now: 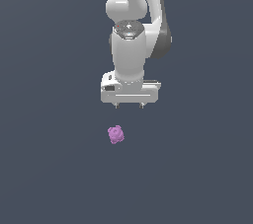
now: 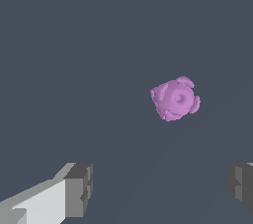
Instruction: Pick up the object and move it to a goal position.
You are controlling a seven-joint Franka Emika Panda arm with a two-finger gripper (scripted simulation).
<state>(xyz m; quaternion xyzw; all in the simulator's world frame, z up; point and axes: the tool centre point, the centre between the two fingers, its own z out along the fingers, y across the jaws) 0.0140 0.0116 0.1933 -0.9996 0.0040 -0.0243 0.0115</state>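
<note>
The object lay alone on the flat ground. The tool hung above it, apart from it, nothing between the two. In the exterior view the object sat below the tool and slightly toward the exterior view's left. In the wrist view the object lay outside the gap between the fingers.

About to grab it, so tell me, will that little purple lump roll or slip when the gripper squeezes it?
The purple lump looks roundish with knobs, so it may rock or roll if nudged. Its bumpy sides could give the fingers uneven contact, perhaps twisting it. It is small beside the open gripper, so probably light.
</note>
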